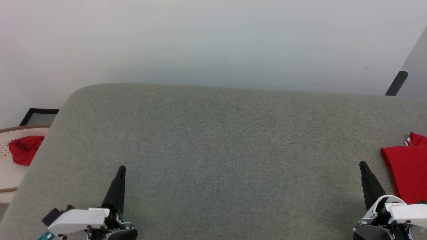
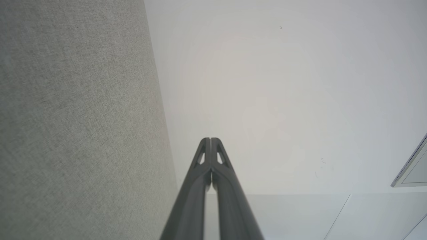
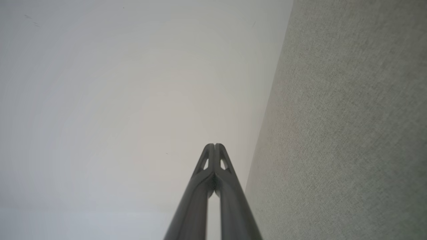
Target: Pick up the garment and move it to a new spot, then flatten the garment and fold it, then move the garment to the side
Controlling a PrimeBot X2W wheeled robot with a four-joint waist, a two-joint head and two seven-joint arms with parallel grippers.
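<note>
At the far left of your head view, off the work surface, sits a pale perforated basket with a brown wooden rim (image 1: 6, 140). A crumpled red cloth (image 1: 25, 150) lies in it. Just behind it, a flat dark-framed panel (image 1: 39, 116) rests on the pale floor.

The broad grey woven fabric surface (image 1: 213, 140) spans the middle of the view, with a rounded corner at its far left. Your left gripper (image 1: 121, 168) hovers over its near left part with the two long dark fingers pressed together on nothing. In the left wrist view, the left gripper (image 2: 210, 140) has its tips touching, with the grey fabric surface (image 2: 76, 116) on one side and a pale wall (image 2: 283, 83) ahead.

Your right gripper (image 1: 363, 165) is over the near right part, likewise pinched closed and empty. The right wrist view shows the right gripper (image 3: 214, 145) with its tips meeting.

Just beside it, at the right edge of the fabric surface, lies the garment (image 1: 407, 173), a bright red jersey shirt folded flat. A bit of red-white striped trim shows at its far corner, and part of it is cut off by the frame. A slim dark rod (image 1: 397, 83) leans at the upper right.
</note>
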